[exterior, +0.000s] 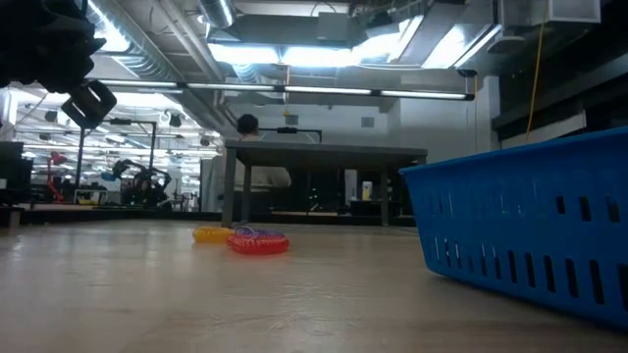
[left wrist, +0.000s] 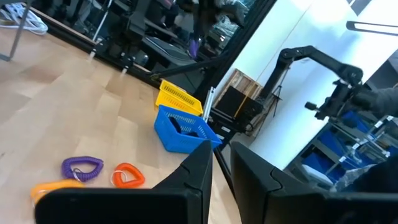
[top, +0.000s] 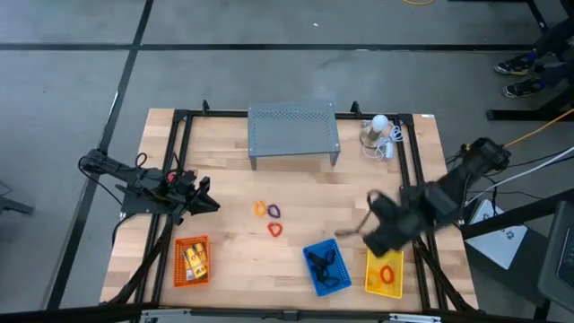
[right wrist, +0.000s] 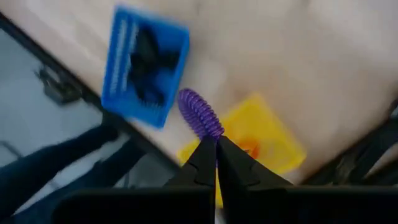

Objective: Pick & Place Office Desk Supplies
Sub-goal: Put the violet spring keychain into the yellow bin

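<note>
Purple loop (right wrist: 200, 114) pinched in closed right pincer (right wrist: 216, 144), above yellow basket (right wrist: 273, 140).

In the high view the right end effector (top: 366, 226) is smeared by motion. The yellow basket (right wrist: 264, 134) is blurred, its contents perhaps an orange loop (right wrist: 249, 149); the counter (top: 296, 202) is cut off along its near edge.
</note>
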